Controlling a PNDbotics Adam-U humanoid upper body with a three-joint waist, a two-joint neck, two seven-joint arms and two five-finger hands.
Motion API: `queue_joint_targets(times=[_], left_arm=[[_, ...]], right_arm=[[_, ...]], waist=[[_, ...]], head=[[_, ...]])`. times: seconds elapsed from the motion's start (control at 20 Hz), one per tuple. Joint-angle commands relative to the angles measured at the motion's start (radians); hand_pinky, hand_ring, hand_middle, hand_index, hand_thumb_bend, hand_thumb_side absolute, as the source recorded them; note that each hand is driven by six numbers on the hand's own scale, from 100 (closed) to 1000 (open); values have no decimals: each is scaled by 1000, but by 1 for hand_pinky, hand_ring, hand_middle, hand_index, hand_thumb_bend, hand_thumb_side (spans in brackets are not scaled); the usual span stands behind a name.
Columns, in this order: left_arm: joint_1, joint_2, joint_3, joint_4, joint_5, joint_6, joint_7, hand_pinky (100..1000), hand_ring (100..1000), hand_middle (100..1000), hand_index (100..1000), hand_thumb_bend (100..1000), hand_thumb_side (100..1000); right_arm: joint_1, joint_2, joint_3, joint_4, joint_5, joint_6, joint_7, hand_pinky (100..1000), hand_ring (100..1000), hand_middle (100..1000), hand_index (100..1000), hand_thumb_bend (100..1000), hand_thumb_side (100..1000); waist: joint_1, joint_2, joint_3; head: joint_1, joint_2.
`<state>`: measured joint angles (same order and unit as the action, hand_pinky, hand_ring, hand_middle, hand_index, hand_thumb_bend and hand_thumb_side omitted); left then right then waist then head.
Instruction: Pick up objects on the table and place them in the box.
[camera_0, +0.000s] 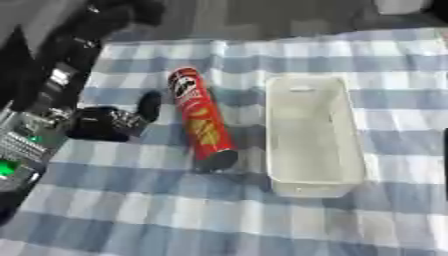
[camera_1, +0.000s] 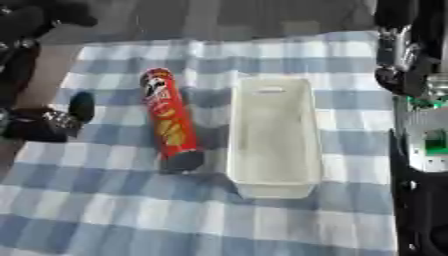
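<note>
Checked cloth (camera_0: 131, 210) bears a red can (camera_0: 200, 117) lengthwise beside the box (camera_0: 313, 135); left hand (camera_0: 109, 122) fingers seemingly curled, empty.

Red can (camera_0: 200, 117), white box (camera_0: 313, 135), blue-and-white checked cloth (camera_0: 219, 215), black left hand (camera_0: 109, 122).

The robot's black left hand (camera_0: 112, 123), at about nine o'clock from the red cylindrical chip can (camera_0: 200, 118), is blurred, so its finger posture cannot be made out. The right arm (camera_1: 420, 125) is cut off by the three o'clock edge, its hand partly in sight. The can's printed label is too blurred to read. The white rectangular plastic box (camera_0: 313, 135) has a smudged interior.
</note>
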<state>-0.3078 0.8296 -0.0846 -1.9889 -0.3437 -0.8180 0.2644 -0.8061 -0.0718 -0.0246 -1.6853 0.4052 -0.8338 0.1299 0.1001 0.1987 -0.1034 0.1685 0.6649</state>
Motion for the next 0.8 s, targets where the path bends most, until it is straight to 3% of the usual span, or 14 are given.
queue_joint_targets(times=[0.05,0.15,0.25,0.45,0.75,0.8], left_arm=[[-26,78,10,-11,-43,-22,-9,836,891,947,1000,390,100],[-44,109,5,-11,-84,-31,-14,845,878,937,1000,555,100],[-61,132,-9,-11,-120,-41,-8,749,832,894,976,758,100],[-91,169,-21,-11,-201,-69,60,705,782,837,934,794,100],[-120,223,-49,-11,-336,-82,154,676,695,711,824,821,207],[-125,230,-53,-11,-355,-83,168,678,688,706,822,813,162]], right_arm=[[-8,-17,2,-10,-9,0,12,742,814,940,904,100,785],[-4,-18,4,-7,-15,1,18,745,820,941,905,100,789],[1,-16,7,-4,-24,3,26,748,823,942,906,100,792],[8,-14,12,4,-44,7,46,750,827,941,906,100,798],[13,-14,17,10,-77,11,78,752,830,937,902,100,802],[13,-14,18,10,-81,11,82,752,830,937,902,100,802]], waist=[[2,-19,1],[4,-21,2],[6,-22,1],[8,-24,-1],[14,-24,-4],[15,-24,-4]], head=[[-2,15],[-5,23],[-7,26],[-12,34],[-13,37],[-13,37]])
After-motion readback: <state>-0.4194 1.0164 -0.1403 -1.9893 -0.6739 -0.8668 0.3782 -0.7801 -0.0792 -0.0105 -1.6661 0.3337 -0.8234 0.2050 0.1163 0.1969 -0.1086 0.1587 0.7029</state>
